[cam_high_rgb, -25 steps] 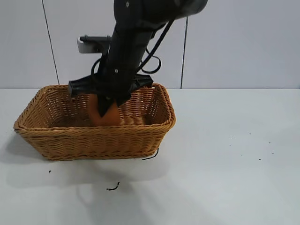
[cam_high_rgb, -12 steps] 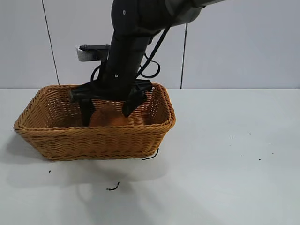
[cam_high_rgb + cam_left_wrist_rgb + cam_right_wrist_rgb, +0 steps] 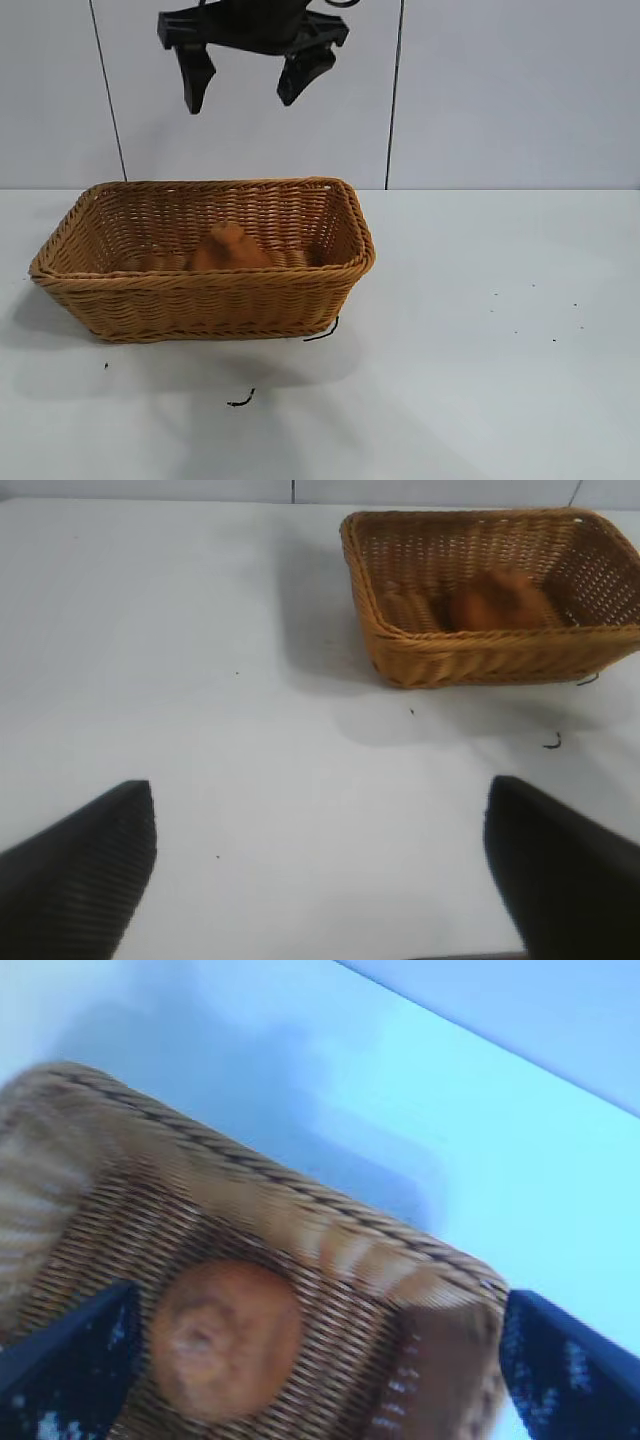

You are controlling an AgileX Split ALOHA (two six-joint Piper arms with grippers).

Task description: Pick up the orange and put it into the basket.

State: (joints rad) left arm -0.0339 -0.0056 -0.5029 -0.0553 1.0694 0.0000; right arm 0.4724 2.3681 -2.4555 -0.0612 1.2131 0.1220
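The dull-orange orange point(image 3: 228, 250) lies inside the tan wicker basket point(image 3: 200, 290) on the white table, its knobbly neck up. My right gripper point(image 3: 241, 100) hangs high above the basket, open and empty. In the right wrist view the orange point(image 3: 225, 1338) sits on the basket's woven floor below the open right gripper point(image 3: 315, 1365), inside the braided rim point(image 3: 300, 1200). My left gripper point(image 3: 320, 870) is open and empty over bare table, far from the basket point(image 3: 500, 660) with the orange point(image 3: 495, 600) in it. The left gripper is out of the exterior view.
Two small black scraps lie on the table in front of the basket point(image 3: 240, 400) and at its front right corner point(image 3: 322, 332). A pale wall stands behind the table. White table extends to the right of the basket point(image 3: 500, 320).
My right gripper was shut on the orange inside the basket, then opened and let it go. It has since risen well above the basket. The orange stays in the basket.
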